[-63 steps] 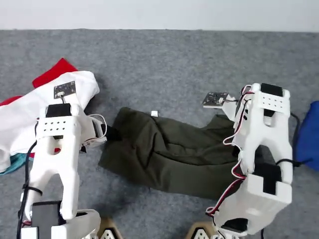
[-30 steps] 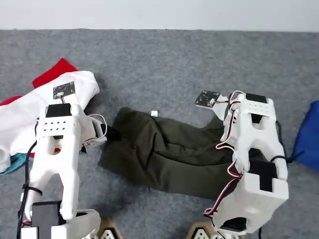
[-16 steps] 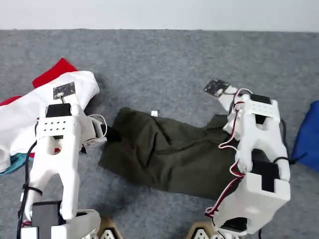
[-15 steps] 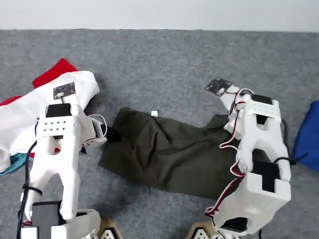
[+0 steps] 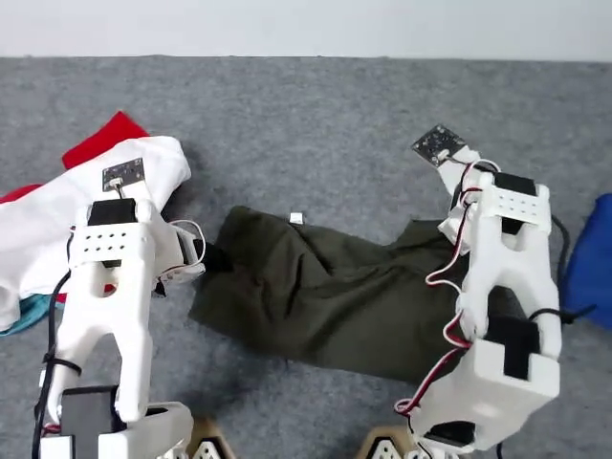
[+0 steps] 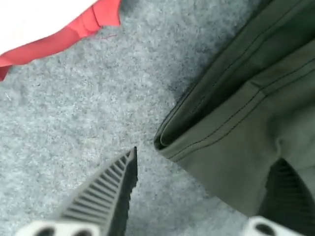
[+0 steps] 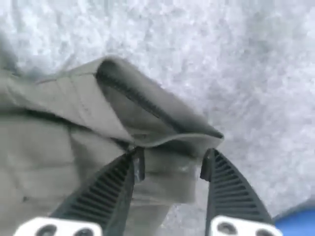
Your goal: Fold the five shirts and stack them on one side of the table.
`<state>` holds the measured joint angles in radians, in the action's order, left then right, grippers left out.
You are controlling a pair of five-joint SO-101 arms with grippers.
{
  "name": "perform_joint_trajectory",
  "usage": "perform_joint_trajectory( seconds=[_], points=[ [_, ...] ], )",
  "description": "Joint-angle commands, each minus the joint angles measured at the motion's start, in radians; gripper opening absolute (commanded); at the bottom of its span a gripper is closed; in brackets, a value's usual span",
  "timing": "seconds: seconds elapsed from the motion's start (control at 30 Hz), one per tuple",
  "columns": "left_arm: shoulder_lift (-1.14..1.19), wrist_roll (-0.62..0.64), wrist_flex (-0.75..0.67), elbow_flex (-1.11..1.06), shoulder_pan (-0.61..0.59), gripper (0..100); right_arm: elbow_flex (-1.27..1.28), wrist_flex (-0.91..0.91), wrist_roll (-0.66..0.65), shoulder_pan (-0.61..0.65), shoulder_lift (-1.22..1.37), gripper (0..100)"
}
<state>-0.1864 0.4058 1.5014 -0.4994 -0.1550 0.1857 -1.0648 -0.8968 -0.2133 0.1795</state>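
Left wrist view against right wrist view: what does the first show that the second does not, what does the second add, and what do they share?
Left wrist view: the edge of a red shirt next to a white shirt; the left jaws open, one over the green shirt. Right wrist view: a bit of blue cloth; the right jaws open, astride a raised fold of that shirt. Shared: the green shirt and the grey table.

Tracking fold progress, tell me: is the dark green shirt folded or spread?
Loosely doubled over, not neatly folded: the dark green shirt lies rumpled, with layered edges at both ends.
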Motion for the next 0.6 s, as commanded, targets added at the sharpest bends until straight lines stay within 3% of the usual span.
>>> perform_joint_trajectory(
  seconds=[0.0, 0.07, 0.3, 0.43, 0.57],
  points=[
    [-0.012, 0.011, 0.005, 0.004, 0.009, 39, -0.051, -0.139, 0.0, 0.035, -0.096, 9.5],
    [-0.012, 0.011, 0.005, 0.004, 0.009, 39, -0.051, -0.216, -0.043, 0.047, -0.142, 0.9],
    [-0.012, 0.011, 0.009, 0.004, 0.009, 39, -0.038, -0.507, -0.137, 0.119, -0.3, 0.9],
    [-0.012, 0.011, 0.009, 0.004, 0.009, 39, 0.054, -0.524, -0.163, 0.145, -0.302, 0.9],
    [-0.012, 0.011, 0.009, 0.004, 0.009, 39, 0.218, -0.423, -0.213, 0.182, -0.272, 0.9]
  ],
)
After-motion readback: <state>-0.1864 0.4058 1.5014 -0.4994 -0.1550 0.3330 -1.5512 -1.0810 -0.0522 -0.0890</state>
